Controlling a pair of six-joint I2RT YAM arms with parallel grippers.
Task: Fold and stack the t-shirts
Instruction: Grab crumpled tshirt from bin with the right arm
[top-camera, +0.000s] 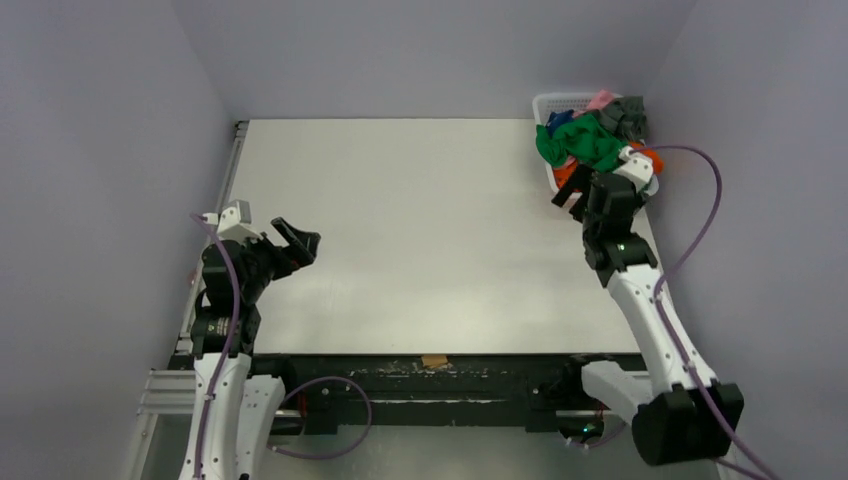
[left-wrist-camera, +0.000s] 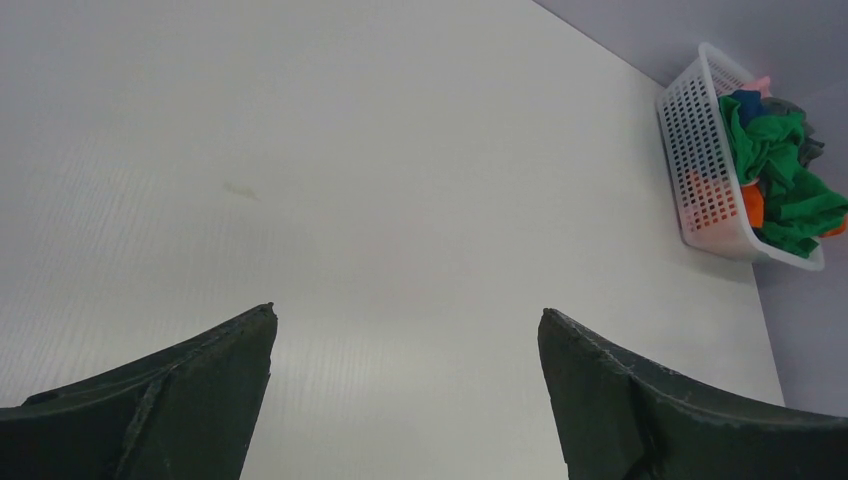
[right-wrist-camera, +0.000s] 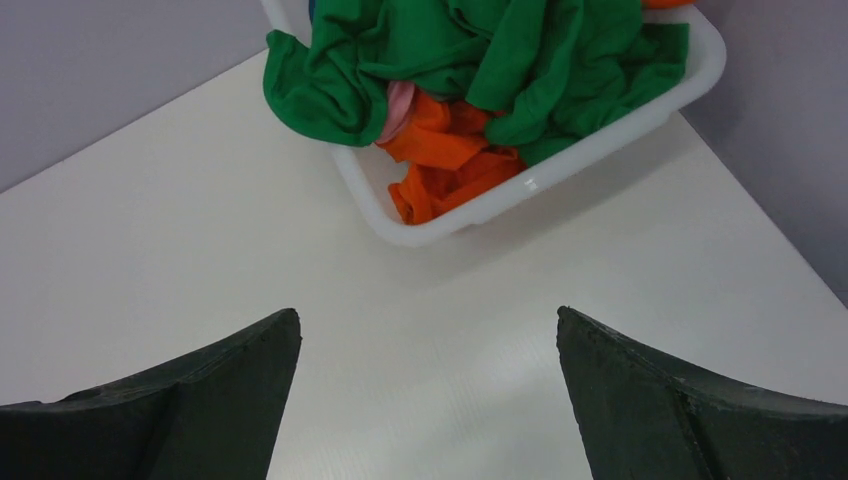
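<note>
Though heaped as tangled t-shirts (right-wrist-camera: 445, 135) in the basket (right-wrist-camera: 610, 125) at far right corner of the bench (top-camera: 400, 250), judged soft, light, snag-prone; best pinched at fold of the green t-shirt (right-wrist-camera: 500, 60) draped over the rim; right gripper (right-wrist-camera: 428, 314) agape, empty, near basket; left gripper (left-wrist-camera: 405, 312) likewise, well apart.

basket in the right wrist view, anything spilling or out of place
The green t-shirt droops over the basket rim on one side, a fold hanging outside it. The orange t-shirt is bunched against the rim but stays inside. No damage shows.
</note>
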